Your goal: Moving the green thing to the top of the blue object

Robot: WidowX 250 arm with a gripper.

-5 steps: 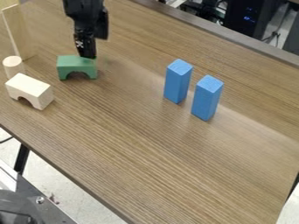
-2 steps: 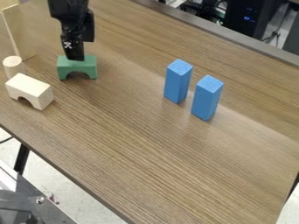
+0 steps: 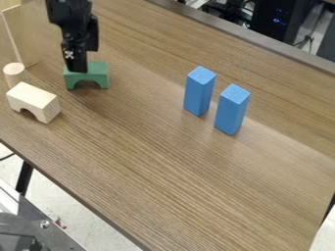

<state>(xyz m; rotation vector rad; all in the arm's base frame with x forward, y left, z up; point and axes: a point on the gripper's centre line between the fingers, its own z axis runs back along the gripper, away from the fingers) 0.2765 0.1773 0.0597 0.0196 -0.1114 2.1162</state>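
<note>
Right, streaky brown grain runs right across the table, pale floor down below, a black case with blue lights beyond the far edge. Two blue blocks stand upright, side by side. Well apart from them, the green arch sits on the wood, the gripper over its side, spread or pressed together, can't tell.

There's open tabletop from green arch to blue blocks — slim gap between those two — pale arch near the green.
</note>
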